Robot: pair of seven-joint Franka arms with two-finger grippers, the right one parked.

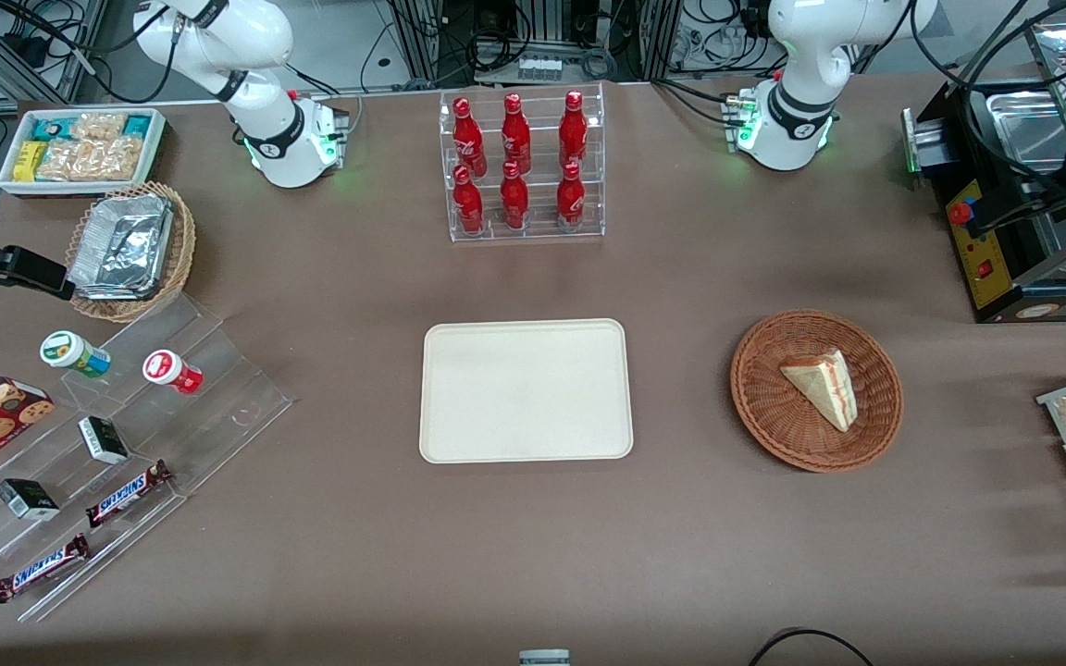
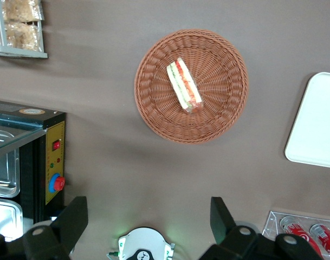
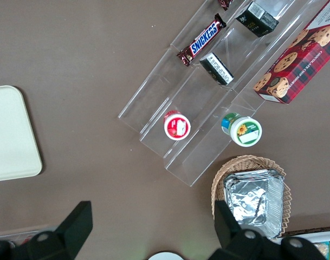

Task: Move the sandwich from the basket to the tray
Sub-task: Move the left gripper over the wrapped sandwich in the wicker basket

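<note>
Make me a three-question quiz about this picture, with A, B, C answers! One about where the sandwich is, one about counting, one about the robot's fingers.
1. Where is the small triangular wedge sandwich?
A. In the round reddish-brown wicker basket
B. On the flat cream rectangular tray
C. On the bare table

2. How many red bottles stand in the clear rack?
A. Four
B. Six
C. Eight

3. What is the left arm's gripper doing?
A. Shut on the sandwich
B. Shut on a bottle
C. Open, holding nothing

Answers:
1. A, the sandwich lies inside the basket and the tray is bare.
2. B, there are two rows of three.
3. C, the wrist view shows the fingers spread wide apart, high above the table near the basket.
</note>
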